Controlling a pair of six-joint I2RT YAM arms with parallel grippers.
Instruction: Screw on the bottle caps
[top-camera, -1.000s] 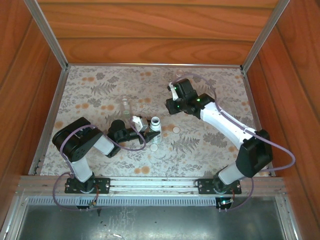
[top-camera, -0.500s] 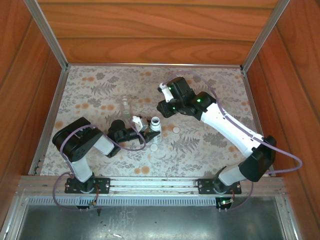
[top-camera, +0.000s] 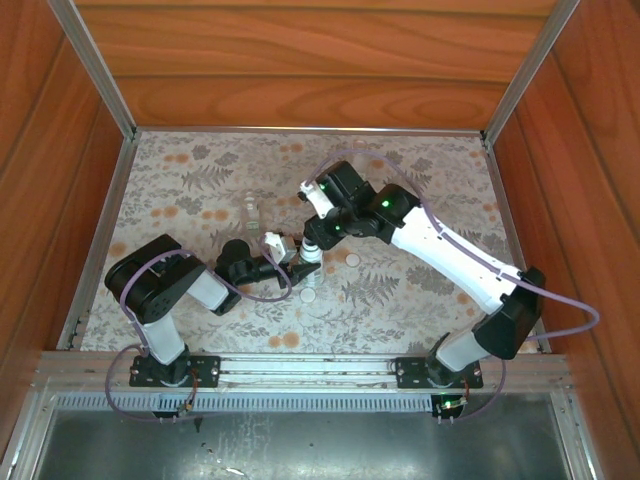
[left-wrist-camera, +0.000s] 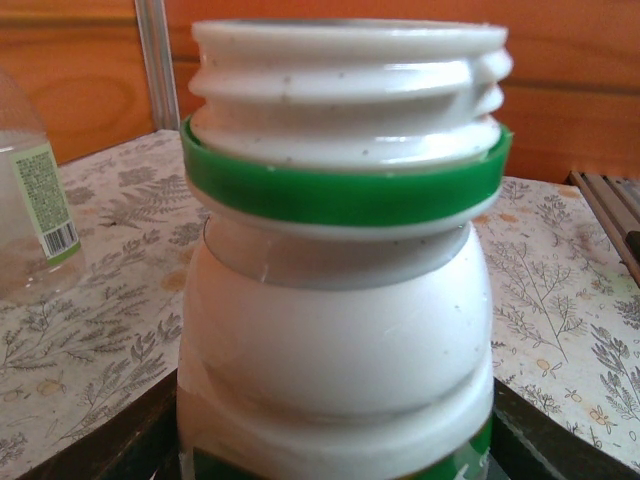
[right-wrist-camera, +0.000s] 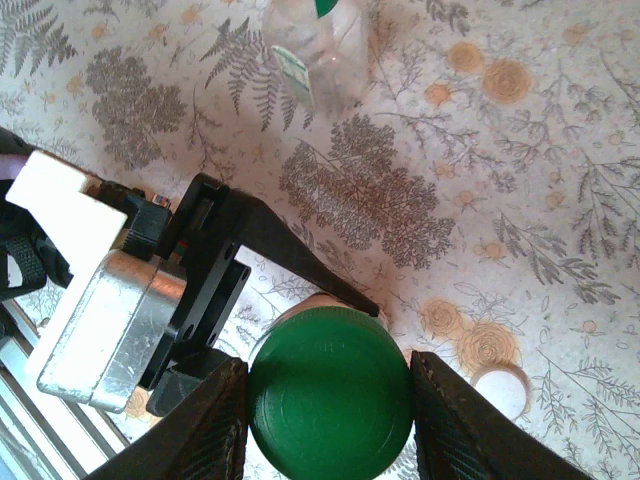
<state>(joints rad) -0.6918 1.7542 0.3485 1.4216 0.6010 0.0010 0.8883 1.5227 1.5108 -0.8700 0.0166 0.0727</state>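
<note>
My left gripper (top-camera: 298, 256) is shut on the white bottle (left-wrist-camera: 335, 330) and holds it upright on the mat. The bottle's threaded neck (left-wrist-camera: 345, 90) is bare above a green ring. My right gripper (right-wrist-camera: 330, 400) is shut on the dark green cap (right-wrist-camera: 330, 392), with one finger (right-wrist-camera: 205, 425) on each side. It hangs right over the bottle's mouth (top-camera: 312, 243); whether cap and neck touch is hidden. Two white caps (top-camera: 352, 260) (top-camera: 309, 296) lie on the mat beside the bottle. A clear bottle with a yellow-green label (left-wrist-camera: 30, 210) stands to the left.
The flowered mat (top-camera: 420, 200) covers the table, boxed in by wooden walls and metal rails (top-camera: 95, 230). In the top view the clear bottle (top-camera: 250, 210) stands just behind my left arm. One white cap (right-wrist-camera: 500, 385) lies close to my right finger.
My right arm has swung left and back toward its base with the green cap, from close by to right above the white bottle. The left arm has held still.
</note>
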